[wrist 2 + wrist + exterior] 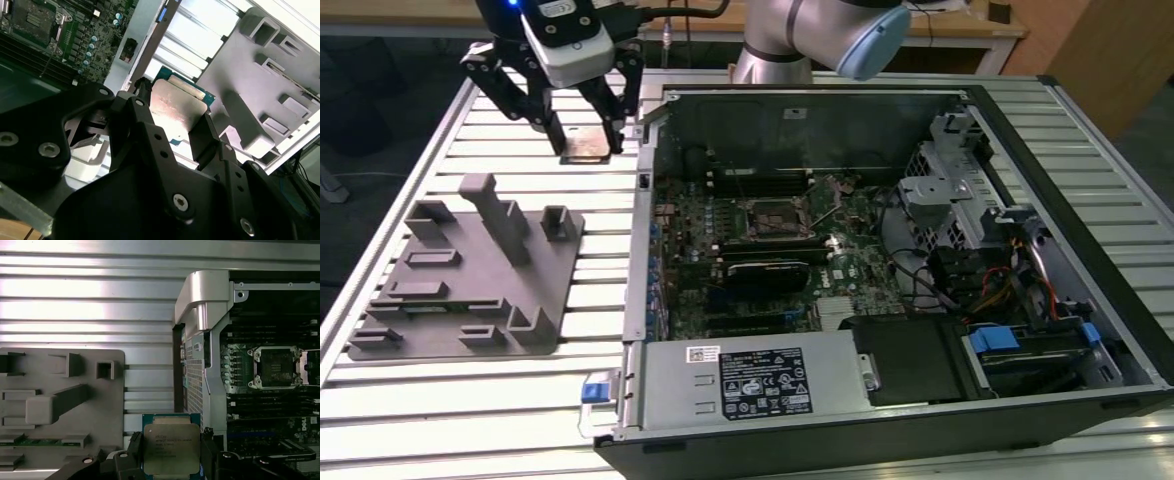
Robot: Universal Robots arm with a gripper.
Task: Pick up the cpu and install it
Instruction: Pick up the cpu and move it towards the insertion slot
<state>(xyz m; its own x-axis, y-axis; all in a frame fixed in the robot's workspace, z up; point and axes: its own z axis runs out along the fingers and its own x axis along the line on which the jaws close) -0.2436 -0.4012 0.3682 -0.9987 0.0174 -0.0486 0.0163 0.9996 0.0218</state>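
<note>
The cpu (587, 150) is a flat square chip with a silvery metal top and a green rim. My gripper (588, 138) is shut on it, one black finger on each of two opposite sides. It hangs over the ribbed metal table (480, 130), beyond the grey fixture plate (467, 270) and on the exterior view's left of the open computer case (881, 250). In the first wrist view the cpu (171, 447) sits between the fingers (134, 450); the second wrist view shows the cpu (177, 107) from behind the gripper. The black motherboard socket (767, 215) (276, 367) lies open inside the case.
The case wall (647, 200) stands between the gripper and the motherboard. The fixture plate (60, 400) carries raised grey blocks and a tall post (494, 210). Cables, a drive cage and a power supply (747, 380) crowd the case's right and near side.
</note>
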